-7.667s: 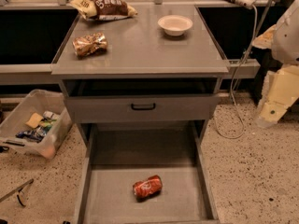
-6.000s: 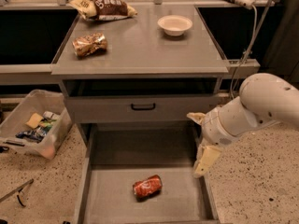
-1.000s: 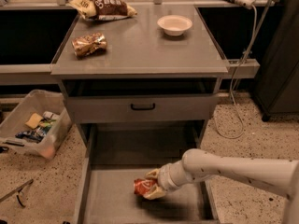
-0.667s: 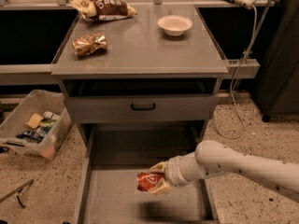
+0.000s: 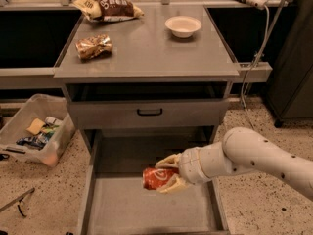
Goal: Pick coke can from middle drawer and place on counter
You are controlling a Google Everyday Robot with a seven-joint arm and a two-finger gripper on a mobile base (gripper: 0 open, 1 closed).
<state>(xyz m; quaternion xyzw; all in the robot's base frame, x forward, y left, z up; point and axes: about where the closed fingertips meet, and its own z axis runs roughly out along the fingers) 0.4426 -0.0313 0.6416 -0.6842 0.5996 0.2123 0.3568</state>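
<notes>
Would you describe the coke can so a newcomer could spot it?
Below the grey counter, the middle drawer stands open. Above its floor the end effector grips the coke can, lying sideways: the only red item, unlike the brownish snack bags up top.

Warm, rather dim indoor light falls from above and is strongest on the grey counter (image 5: 146, 48), whose far half carries a pale sheen. The white bowl (image 5: 183, 26) and the shiny snack packet (image 5: 94, 46) catch small highlights and throw short, soft shadows. The open slot under the counter's lip is nearly black, as are the recesses at far left and far right. The middle drawer (image 5: 122, 209) lies in duller light, darkest toward its far wall. The claw (image 5: 168, 176), above the drawer's middle and clamped around the coke can (image 5: 155, 178), is evenly lit. A yellowish cast tints everything.
</notes>
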